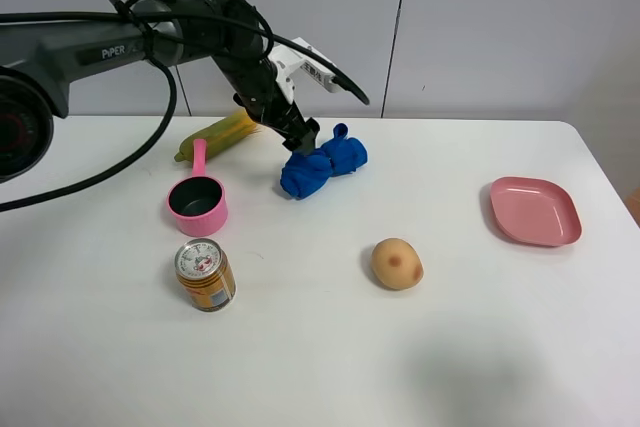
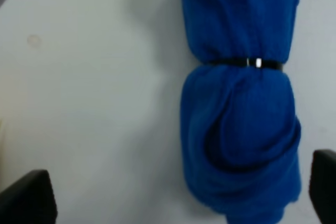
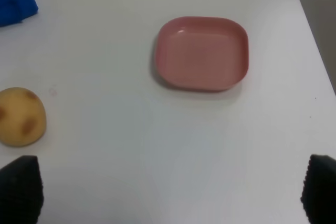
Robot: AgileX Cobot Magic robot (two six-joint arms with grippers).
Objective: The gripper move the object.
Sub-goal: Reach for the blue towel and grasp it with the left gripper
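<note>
**L gripper open over blue cloth, R gripper open and holding nothing**

Nearest on the white table (image 1: 300, 367): upright can (image 1: 205, 274), front-left. Potato-like lump (image 1: 397, 263) at 3 o'clock from the can, well apart. Pink pot (image 1: 198, 202) at 12 o'clock from the can, close, handle pointing away. Pink plate (image 1: 534, 211) at 2 o'clock from the lump, near the table's right edge.

R gripper (image 3: 170, 187) isn't in the high view. Its wrist cam shows both fingertips (image 3: 21, 187) spread wide w/ bare table btwn them, plate and lump beyond.

Blue cloth (image 1: 322, 167), the task item, lies at 11 o'clock from the lump. It's rolled and cinched at mid-length by a black band (image 2: 244, 63).

L gripper (image 1: 300, 142) sits at the cloth's far-left end. Jaws are released and set wide, still above the roll. They don't touch it.

Farthest: yellow-green item (image 1: 218, 135) at 12 o'clock from the pot, partly behind the L arm.
</note>
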